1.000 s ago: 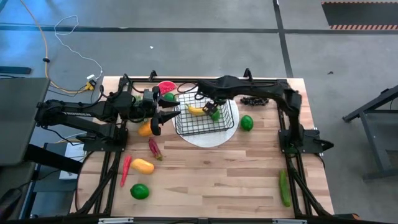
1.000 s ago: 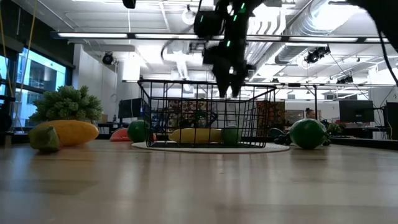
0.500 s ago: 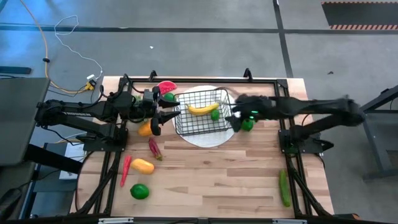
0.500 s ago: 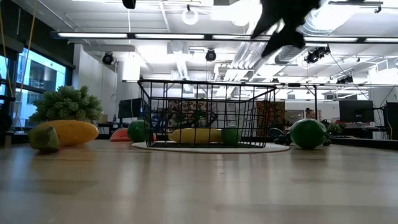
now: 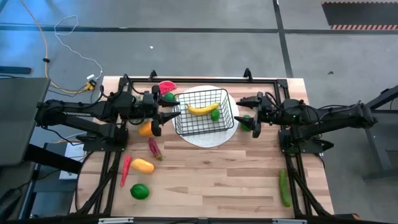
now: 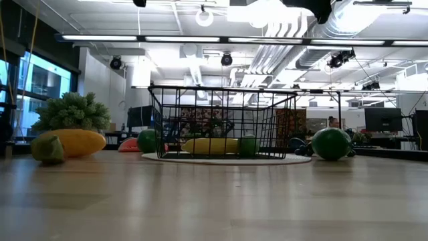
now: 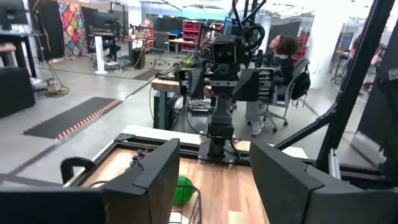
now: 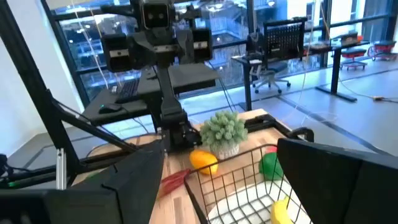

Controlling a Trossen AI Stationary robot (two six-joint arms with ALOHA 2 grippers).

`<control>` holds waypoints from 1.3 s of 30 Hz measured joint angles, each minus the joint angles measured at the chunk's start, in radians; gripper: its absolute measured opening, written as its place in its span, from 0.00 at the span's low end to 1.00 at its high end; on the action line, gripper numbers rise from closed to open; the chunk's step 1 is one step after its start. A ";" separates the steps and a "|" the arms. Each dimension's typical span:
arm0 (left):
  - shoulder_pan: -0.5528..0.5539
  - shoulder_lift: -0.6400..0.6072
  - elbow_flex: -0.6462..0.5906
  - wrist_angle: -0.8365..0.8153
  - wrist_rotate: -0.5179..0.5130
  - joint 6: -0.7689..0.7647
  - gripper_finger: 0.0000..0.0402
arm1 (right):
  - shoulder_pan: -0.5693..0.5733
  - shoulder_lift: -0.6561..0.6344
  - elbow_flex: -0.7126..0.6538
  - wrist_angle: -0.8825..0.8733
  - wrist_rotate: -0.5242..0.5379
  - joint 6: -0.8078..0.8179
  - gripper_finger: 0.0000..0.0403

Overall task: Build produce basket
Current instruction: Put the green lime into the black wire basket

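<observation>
The black wire basket (image 5: 204, 112) stands on a round white plate (image 5: 208, 138); a yellow banana (image 5: 203, 109) and a green lime (image 5: 215, 114) lie in it. My right gripper (image 5: 248, 116) hovers level and open just right of the basket, over another lime (image 5: 246, 124). My left gripper (image 5: 168, 111) hovers level and open at the basket's left side, with nothing between its fingers (image 7: 155, 174). In the right wrist view the basket (image 8: 249, 186) lies ahead of my right gripper (image 8: 230, 186).
Loose produce lies left of the basket: a watermelon slice (image 5: 166, 87), an orange fruit (image 5: 145, 129), a red pepper, a pinkish-red item, a yellow fruit (image 5: 142, 165) and a lime (image 5: 140, 191). A cucumber (image 5: 284, 188) lies near the right front corner. A green leafy plant (image 8: 227, 130) stands left of the basket.
My right gripper has drawn back from over the basket toward the table's right edge, rising and tipping from pointing down to level. It has stayed open. The banana and lime in the basket have not moved.
</observation>
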 joint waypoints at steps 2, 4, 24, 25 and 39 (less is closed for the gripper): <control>0.000 0.000 0.000 0.000 0.000 0.010 0.46 | 0.000 0.004 0.000 0.000 0.000 -0.002 0.73; 0.000 0.000 0.000 0.000 0.000 0.012 0.46 | -0.001 0.004 0.000 -0.002 0.000 -0.001 0.73; 0.000 0.001 0.000 0.000 -0.003 0.020 0.46 | -0.049 0.047 0.246 -0.825 0.346 0.612 0.73; 0.000 0.002 0.000 0.001 -0.003 0.020 0.46 | -0.068 0.063 0.272 -0.940 0.345 0.717 0.73; 0.000 0.004 0.000 -0.003 -0.003 0.020 0.46 | -0.280 0.226 -0.022 -0.978 -0.051 1.053 0.73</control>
